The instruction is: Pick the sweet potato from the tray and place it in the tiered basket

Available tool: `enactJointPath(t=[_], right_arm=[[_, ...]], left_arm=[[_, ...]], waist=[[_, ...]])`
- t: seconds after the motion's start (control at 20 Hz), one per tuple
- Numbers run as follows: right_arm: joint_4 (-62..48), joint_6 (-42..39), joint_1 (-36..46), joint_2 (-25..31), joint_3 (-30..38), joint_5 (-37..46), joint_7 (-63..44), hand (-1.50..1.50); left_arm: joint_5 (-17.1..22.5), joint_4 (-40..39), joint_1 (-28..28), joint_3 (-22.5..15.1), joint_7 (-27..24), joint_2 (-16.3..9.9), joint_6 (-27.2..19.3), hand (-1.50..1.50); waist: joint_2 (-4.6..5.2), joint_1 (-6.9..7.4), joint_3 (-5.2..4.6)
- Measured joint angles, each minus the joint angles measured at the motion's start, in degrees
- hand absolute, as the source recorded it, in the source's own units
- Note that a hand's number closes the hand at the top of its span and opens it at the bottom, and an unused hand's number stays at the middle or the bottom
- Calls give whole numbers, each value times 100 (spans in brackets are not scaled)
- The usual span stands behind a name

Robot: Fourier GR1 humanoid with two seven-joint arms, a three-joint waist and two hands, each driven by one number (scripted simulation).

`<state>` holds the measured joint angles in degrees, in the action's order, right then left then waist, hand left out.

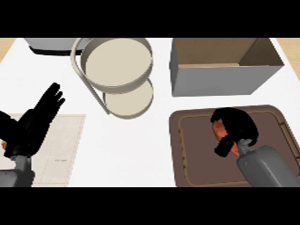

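One orange sweet potato (218,128) lies on the one dark brown tray (191,176) at lower right, the right hand (238,127) curled around it, while one two-tier beige basket (118,66) stands upper centre and the left hand (29,125) rests open at lower left.

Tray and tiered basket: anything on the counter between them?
Head view: nothing; only bare white counter separates the tray from the tiered basket. The open box stands behind the tray.
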<state>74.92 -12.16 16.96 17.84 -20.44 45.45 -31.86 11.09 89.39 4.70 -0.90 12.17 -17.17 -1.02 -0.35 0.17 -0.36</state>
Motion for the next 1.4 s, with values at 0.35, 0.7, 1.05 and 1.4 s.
enactJointPath(t=[0.35,0.7,1.05,1.4], right_arm=[[-92,-59,-3,-40,-198,513,364,150],[764,393,-757,80,-217,1108,60,150],[2078,1554,-1725,307,-125,1762,-244,150],[3859,2393,-1855,-70,-117,1575,-136,150]], left_arm=[[-61,9,7,139,38,42,127,0],[-112,45,-116,262,-5,74,219,0],[-100,105,-206,307,23,113,247,0],[-126,71,-227,363,-23,104,251,0]], waist=[[-28,4,-23],[-21,-45,-5],[-4,-115,28],[-13,-136,33]])
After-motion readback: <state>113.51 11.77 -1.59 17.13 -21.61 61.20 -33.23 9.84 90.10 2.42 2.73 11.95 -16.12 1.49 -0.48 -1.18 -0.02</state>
